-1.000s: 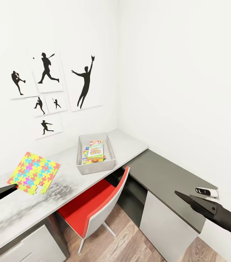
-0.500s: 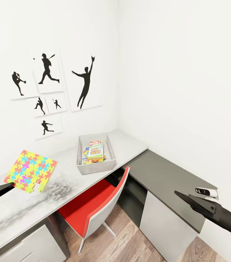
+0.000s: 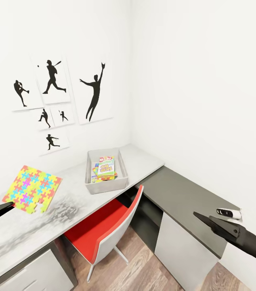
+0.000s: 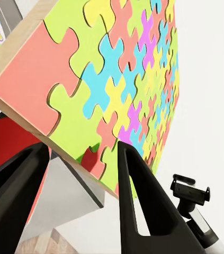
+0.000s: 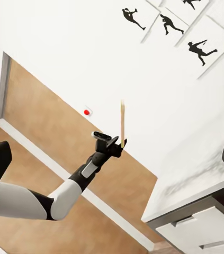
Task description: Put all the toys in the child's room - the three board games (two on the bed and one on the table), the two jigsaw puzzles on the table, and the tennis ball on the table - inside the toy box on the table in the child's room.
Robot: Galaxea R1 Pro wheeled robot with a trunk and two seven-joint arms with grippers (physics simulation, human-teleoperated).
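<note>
Multicoloured jigsaw puzzle [image 3: 32,188] is clamped at its edge by the left gripper [image 3: 7,207], raised above the table [image 3: 31,226]. Toy box [image 3: 122,182] on the table holds board games [image 3: 105,167]. Right gripper [image 3: 198,216]: finger state cannot be determined.

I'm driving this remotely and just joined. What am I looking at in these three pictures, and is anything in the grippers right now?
It is a simulated two-armed robot. The head view looks down over a light-grey table in a room corner; the other two come from cameras by each gripper.

The left gripper holds a multicoloured jigsaw puzzle by its edge, lifted above the table. The left wrist view shows that puzzle up close; the right wrist view shows it edge-on.

The right gripper hangs over the lower dark cabinet; whether it is open or shut does not show.

The grey toy box on the table already holds colourful game boxes. A red chair stands below.
</note>
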